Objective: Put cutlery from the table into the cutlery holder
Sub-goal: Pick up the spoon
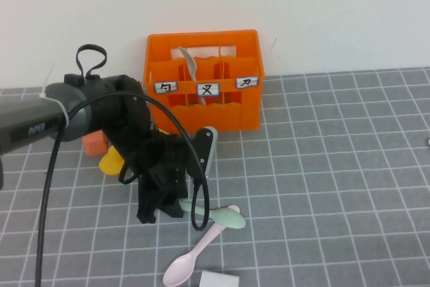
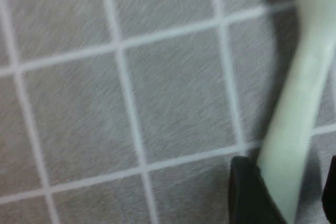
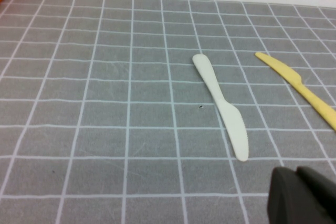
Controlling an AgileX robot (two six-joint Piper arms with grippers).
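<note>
White card (image 1: 218,279): lying at the near edge of the surface (image 1: 349,186), cut off by the frame.
Pale pink spoon (image 1: 193,256): lying flat just inside the near edge, bowl nearest, handle running away under the mint-green spoon's bowl end.
Mint-green spoon (image 1: 225,217): lying flat on the grey gridded surface; in the left wrist view its handle (image 2: 294,114) is passing between the dark fingers (image 2: 252,192), which are standing apart on either side of it without clamping it.
Left gripper (image 1: 161,203): reaching down to the surface on the left-hand side, jaws parted around the mint-green spoon's handle, nothing lifted.
Yellow object (image 1: 113,162): sitting behind the left arm, mostly hidden; what it is cannot be told.
Small orange cube (image 1: 95,142): resting just beyond the yellow object, toward the left edge.
Cutlery holder (image 1: 203,78): standing against the far edge, left of centre, three white labels facing forward.
Pale utensil (image 1: 190,72): standing tilted in the holder's compartments behind the labels; which piece cannot be told.
Right gripper (image 3: 304,195): out of the high view, clenched shut and empty, hovering above the surface.
White knife (image 3: 220,106): lying flat on the grid beyond the right gripper, seen only from the right wrist.
Yellow knife (image 3: 296,87): lying flat beside the white knife, apart from it.
</note>
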